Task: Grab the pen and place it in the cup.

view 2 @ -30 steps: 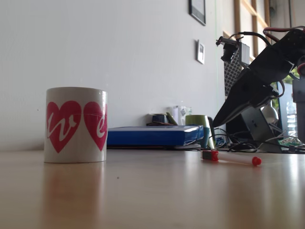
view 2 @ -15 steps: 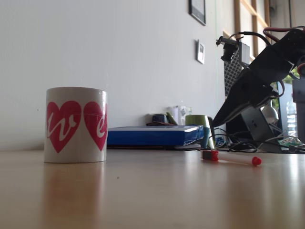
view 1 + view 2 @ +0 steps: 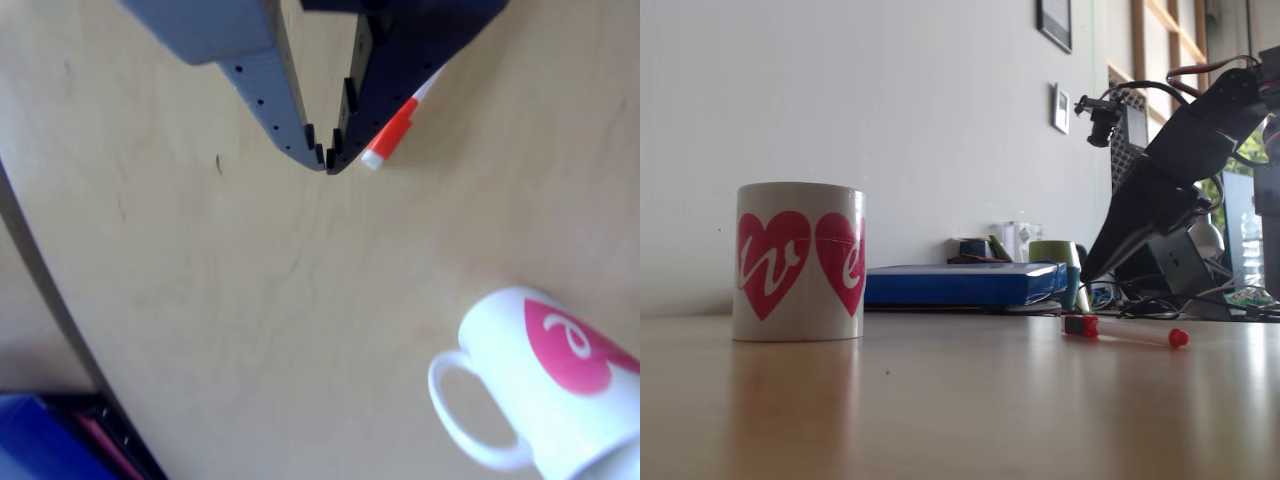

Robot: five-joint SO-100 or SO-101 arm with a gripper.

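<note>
The pen (image 3: pixel 1126 334) lies flat on the wooden table, right of centre in the fixed view, with its red parts catching the eye. In the other view its orange-red cap section (image 3: pixel 397 128) and white end tip show just right of my black finger; the rest is hidden behind that finger. My gripper (image 3: pixel 327 162) hangs above the table with its tips together, shut on nothing, and the pen lies outside its jaws. The fixed view shows the gripper (image 3: pixel 1087 273) pointing down-left above the pen's left end. The cup (image 3: pixel 800 261), white with pink hearts, stands upright far to the left; its handle (image 3: pixel 457 410) faces left in the other view.
A flat blue box (image 3: pixel 962 283) and a green cup (image 3: pixel 1054 255) sit against the wall behind the pen. Cables and clutter (image 3: pixel 1200 300) lie around the arm's base at the right. The table's edge (image 3: pixel 50 290) runs down the left of the other view.
The arm has leaned forward and to the left. The gripper tip has dropped slightly toward the pen. Pen and cup have not moved.
</note>
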